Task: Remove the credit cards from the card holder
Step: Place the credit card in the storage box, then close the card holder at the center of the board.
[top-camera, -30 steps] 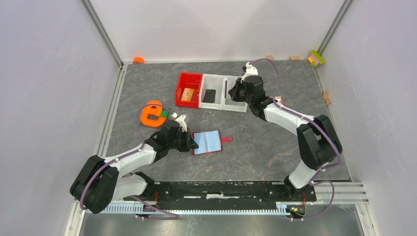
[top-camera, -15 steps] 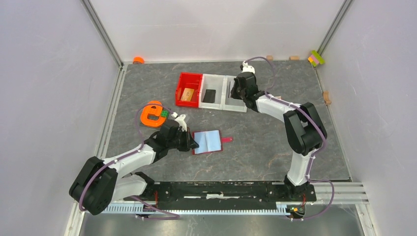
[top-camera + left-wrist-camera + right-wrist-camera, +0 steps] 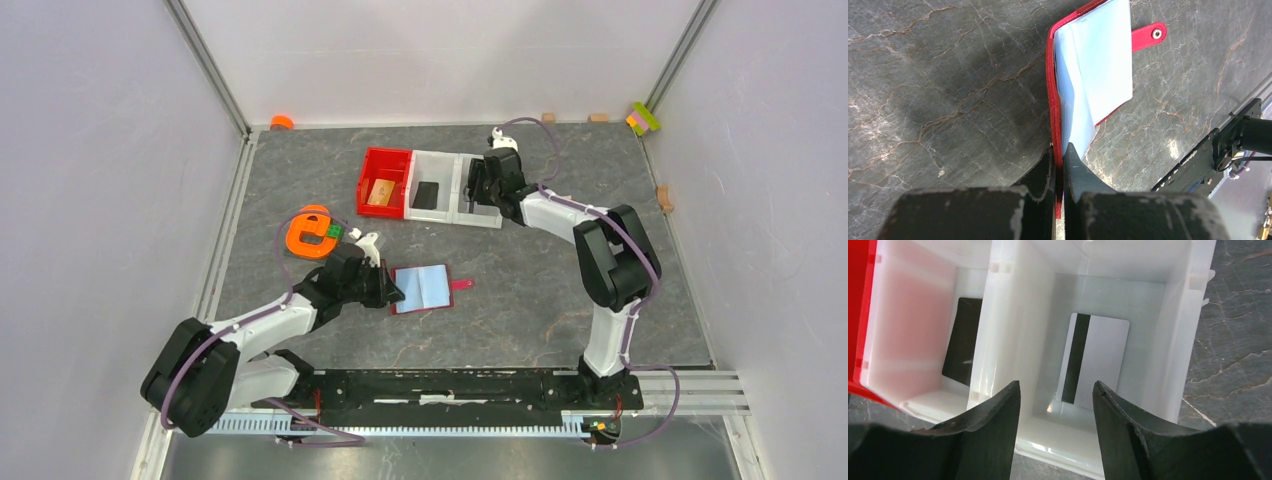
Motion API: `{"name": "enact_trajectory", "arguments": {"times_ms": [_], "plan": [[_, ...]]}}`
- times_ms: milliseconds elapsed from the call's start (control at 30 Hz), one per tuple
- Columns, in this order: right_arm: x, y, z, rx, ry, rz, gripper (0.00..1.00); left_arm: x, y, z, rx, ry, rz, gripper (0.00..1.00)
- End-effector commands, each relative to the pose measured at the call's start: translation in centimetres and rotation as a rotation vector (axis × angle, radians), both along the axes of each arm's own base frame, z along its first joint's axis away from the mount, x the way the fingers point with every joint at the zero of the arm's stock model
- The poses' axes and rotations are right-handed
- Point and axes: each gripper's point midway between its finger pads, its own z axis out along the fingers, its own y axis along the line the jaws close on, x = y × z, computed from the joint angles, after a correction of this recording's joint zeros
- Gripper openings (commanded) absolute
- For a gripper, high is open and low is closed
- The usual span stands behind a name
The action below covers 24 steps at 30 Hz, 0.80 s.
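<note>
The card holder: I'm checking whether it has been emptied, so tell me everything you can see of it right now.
The small dark red folding card holder lies open on the grey marbled table, its pale blue sleeves facing up and one leaf slightly lifted. No card shows in it. The left gripper is shut on one red edge; the red snap tab sticks out from the opposite edge.

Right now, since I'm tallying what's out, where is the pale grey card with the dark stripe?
Right wrist view: the pale grey card lies in the rightmost white bin, under the open right hand, one compartment right of the black card.
</note>
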Motion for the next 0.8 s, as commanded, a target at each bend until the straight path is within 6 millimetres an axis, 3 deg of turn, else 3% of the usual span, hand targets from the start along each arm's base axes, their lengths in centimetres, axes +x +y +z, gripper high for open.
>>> {"name": "enact_trajectory", "arguments": {"times_ms": [0,100,267,467,567,767], "plan": [[-0.9,0.1,5.2,-0.029,-0.119,0.071,0.60,0.7,-0.6,0.6,-0.006,-0.054,-0.043,0.06],[-3.3,0.0,5.9,-0.041,-0.131,0.144,0.61,0.6,-0.8,0.3,-0.004,-0.040,-0.052,0.06],[-9.9,0.3,5.6,0.000,-0.143,0.338,0.69,0.7,-0.9,0.0,-0.002,-0.014,-0.043,0.06],[-18.0,1.2,1.0,0.034,-0.030,0.532,0.69,0.6,-1.1,0.0,0.014,0.029,-0.038,0.07],[-20.4,1.5,-0.5,0.043,-0.001,0.568,0.68,0.2,-0.8,-0.1,0.059,0.077,-0.041,0.10],[-22.2,1.2,-1.9,0.071,0.022,0.560,0.61,-0.1,-1.2,0.9,0.070,0.116,-0.010,0.16]]}}
